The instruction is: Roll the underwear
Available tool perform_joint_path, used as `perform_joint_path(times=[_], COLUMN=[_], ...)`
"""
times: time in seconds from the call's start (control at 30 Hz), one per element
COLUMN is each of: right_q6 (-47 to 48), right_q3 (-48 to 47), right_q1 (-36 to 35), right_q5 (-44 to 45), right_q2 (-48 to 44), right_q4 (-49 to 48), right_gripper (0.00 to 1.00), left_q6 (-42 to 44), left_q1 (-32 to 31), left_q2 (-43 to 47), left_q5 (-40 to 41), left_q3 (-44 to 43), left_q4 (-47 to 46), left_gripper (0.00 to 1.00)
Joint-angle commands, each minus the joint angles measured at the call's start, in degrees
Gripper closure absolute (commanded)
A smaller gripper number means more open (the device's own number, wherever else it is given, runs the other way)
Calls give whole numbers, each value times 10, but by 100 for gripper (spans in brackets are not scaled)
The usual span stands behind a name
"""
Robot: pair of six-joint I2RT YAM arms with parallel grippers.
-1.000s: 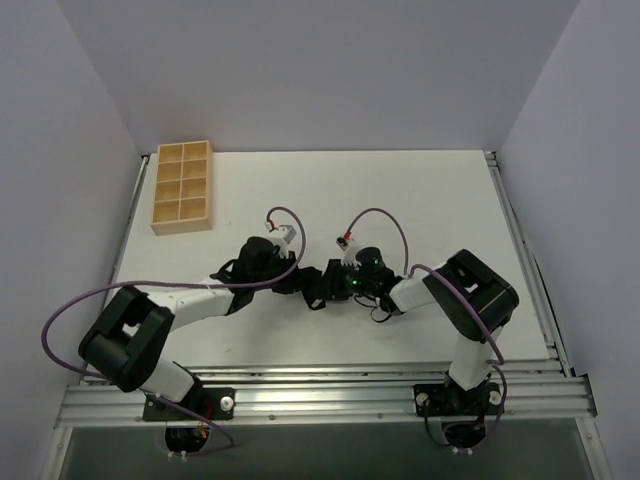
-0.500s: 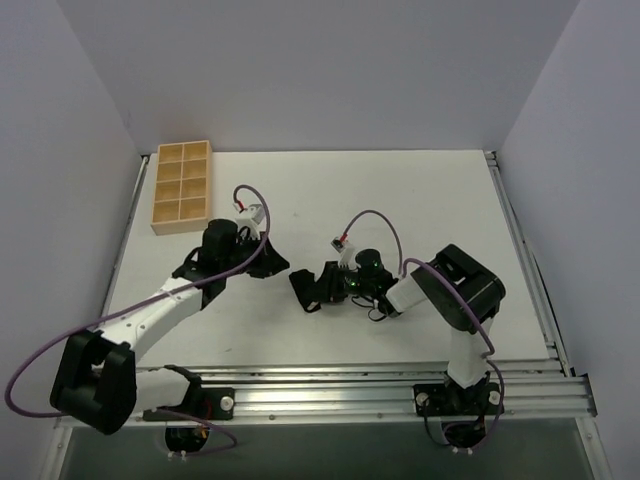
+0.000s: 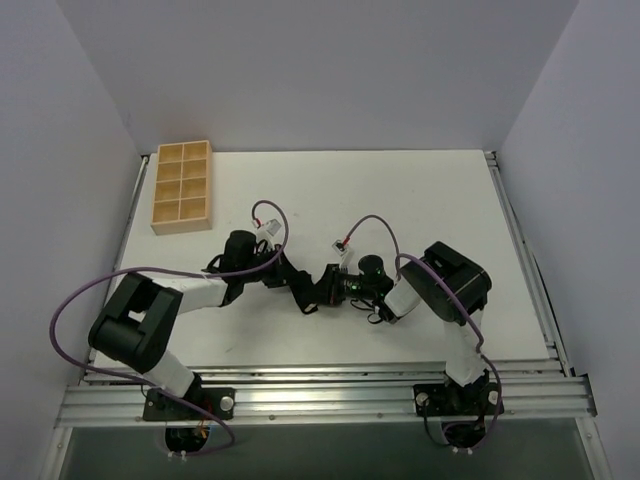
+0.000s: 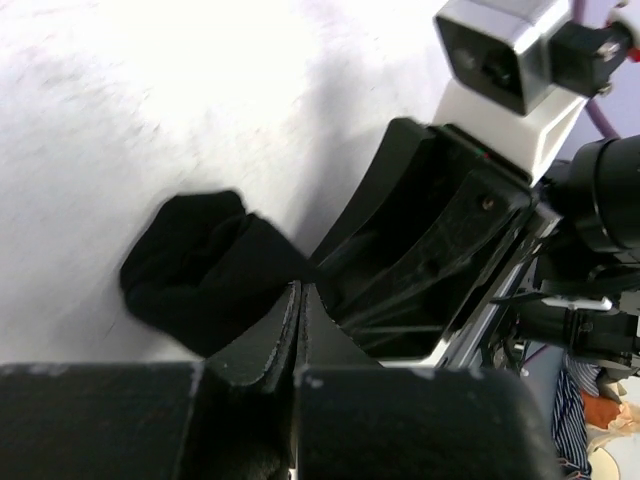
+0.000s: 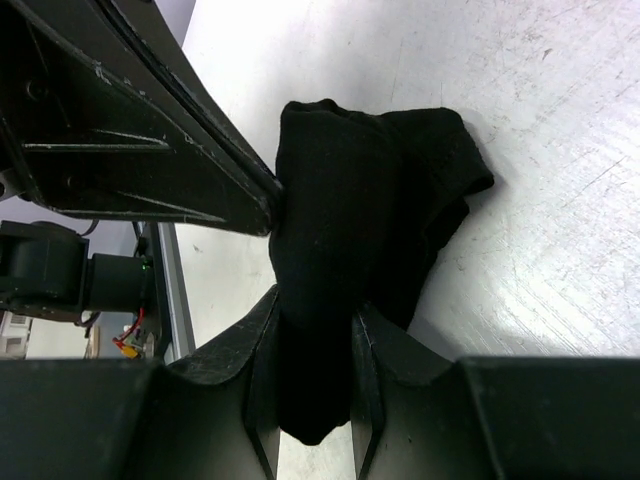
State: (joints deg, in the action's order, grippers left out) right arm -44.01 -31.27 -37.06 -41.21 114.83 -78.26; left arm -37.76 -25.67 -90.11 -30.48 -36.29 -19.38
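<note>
Top external view shows the white table (image 3: pixel 430 190) boxed by pale walls (image 3: pixel 60 150) on the left, back and right, with a ribbed metal rail (image 3: pixel 320 395) along its near edge. The far half and the right side lie open. A tan wooden tray (image 3: pixel 183 180) of eight square compartments sits at the far left corner, well apart from the arms. Both arms fold inward and meet just left of the table's middle, their purple cables (image 3: pixel 375 216) arching above the wrists, so working room there is tight. Between them lies the underwear (image 5: pixel 370 190), a small matte black bundle of soft cloth. It is creased and folded over itself in rounded lobes, resting on the scuffed, speckled table; only black fabric shows. The right gripper (image 5: pixel 312 335) has its hard black fingers drawn in narrowly on one end of the bundle, cloth bulging between them. The left gripper (image 4: pixel 300 292) has its fingers pressed flat together, their tips touching a flap that tapers to a point from the bundle's side. Whether any cloth is nipped between them cannot be told. The two grippers sit just beside each other, nearly tip to tip.
</note>
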Motion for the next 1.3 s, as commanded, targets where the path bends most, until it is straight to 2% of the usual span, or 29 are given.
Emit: perform_joint_path(times=[0.0, 0.13, 0.23, 0.33, 0.47, 0.73, 0.8, 1.03, 1.27], right_q6=[23, 28, 32, 36, 69, 90, 93, 102, 118], right_q3=[23, 19, 18, 12, -2, -31, -40, -56, -60], right_q1=[-3, -5, -6, -6, -6, -3, -1, 8, 19], right_q5=[-1, 0, 4, 14, 46, 78, 90, 130, 158], right_q2=[30, 29, 24, 13, -21, -83, -92, -123, -156], right_q4=[92, 103, 115, 151, 250, 372, 396, 455, 507], right_gripper=[96, 95, 94, 86, 75, 60, 51, 45, 44], left_q6=[-41, -72, -67, -71, -85, -93, -87, -88, -91], left_q1=[-22, -36, -44, -47, -51, -71, -75, -79, -79], left_q2=[-29, -71, -102, -132, -164, -204, -210, -233, -249], left_q5=[1, 12, 31, 49, 62, 85, 88, 90, 88], left_q3=[0, 10, 15, 34, 68, 97, 100, 120, 131], left_q4=[-134, -191, -196, -204, -259, -336, -341, -379, -405], left_gripper=[98, 98, 98, 98, 98, 98, 98, 98, 98])
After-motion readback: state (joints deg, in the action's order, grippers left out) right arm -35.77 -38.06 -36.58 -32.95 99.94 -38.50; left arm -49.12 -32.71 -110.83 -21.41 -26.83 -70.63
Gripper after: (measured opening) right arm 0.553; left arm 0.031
